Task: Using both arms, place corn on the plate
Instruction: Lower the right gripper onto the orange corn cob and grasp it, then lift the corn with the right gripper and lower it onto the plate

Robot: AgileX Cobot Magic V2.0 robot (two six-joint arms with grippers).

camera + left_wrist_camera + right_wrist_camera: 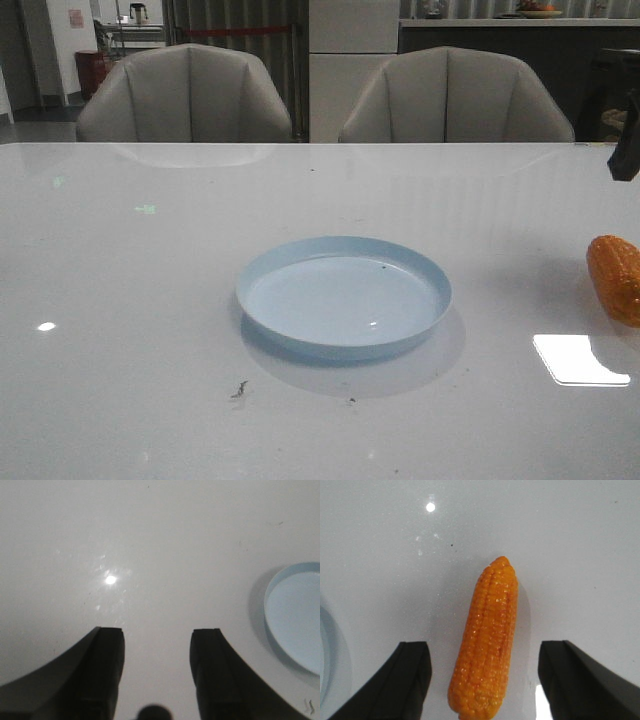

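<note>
Corn (pixel 487 645), orange and bumpy with rounded ends, lay flat on the glossy white table (pixel 130 300), well apart from the pale blue plate (pixel 343 295) and to its right. The right gripper (pixel 485 680) was spread wide with one finger on each side of the cob, probably to close across its width. The left gripper (pixel 156 672) was partly open and held nothing, near the smooth, shallow plate.

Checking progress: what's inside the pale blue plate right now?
Only a tiny dark speck inside the round pale blue plate. The orange corn cob lies on the table; nothing is hidden.
</note>
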